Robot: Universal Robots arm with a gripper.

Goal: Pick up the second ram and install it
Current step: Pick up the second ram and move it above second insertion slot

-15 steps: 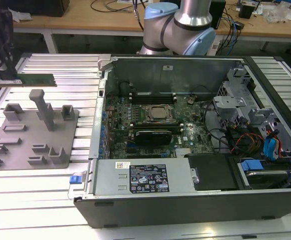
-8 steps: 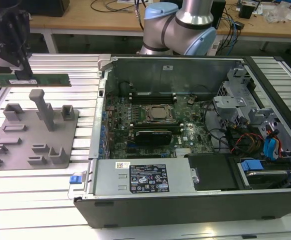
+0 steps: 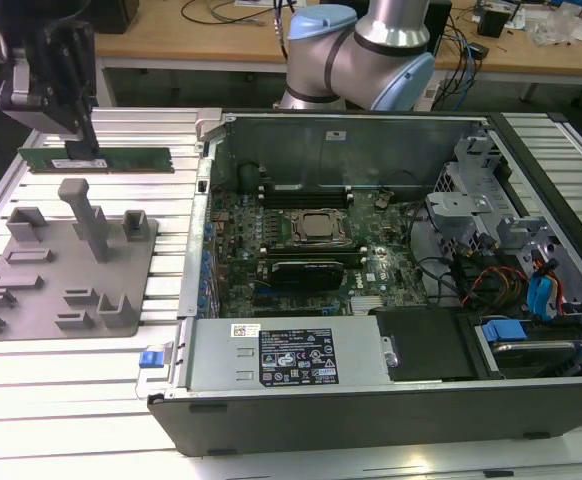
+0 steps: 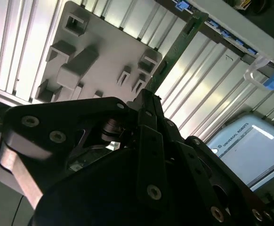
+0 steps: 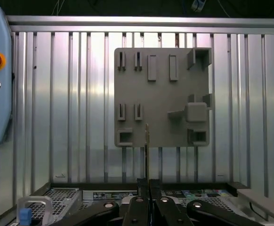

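On the ribbed metal surface (image 3: pixel 71 390) you have an open computer case (image 3: pixel 371 410) lying on its side at the exterior view's right. Its motherboard (image 3: pixel 371 275) is exposed, with the processor socket (image 3: pixel 319 228) near the middle. The arm (image 3: pixel 356 45) reaches from behind the case over to the exterior view's left.

Grey fixture plate (image 3: pixel 46 270) sits on the surface beside the case, on the exterior view's left. Its pegs and pockets carry nothing that you can make out.

Gripper (image 3: pixel 81 152) hangs just beyond the far edge of that plate, well apart from the case.

The second ram (image 3: pixel 121 160) is in the gripper, standing on its long edge with its green face toward the exterior view. Both wrist views show the stick (image 5: pixel 147 141) running out from the gripper. It is clear of the surface.

Fingers (image 5: pixel 139 205) are closed flat on the stick, pinching it from both faces.

Progress, as a judgement: the pick-up is made. The carry to the board, the lining-up over a slot and the seating are not yet done.
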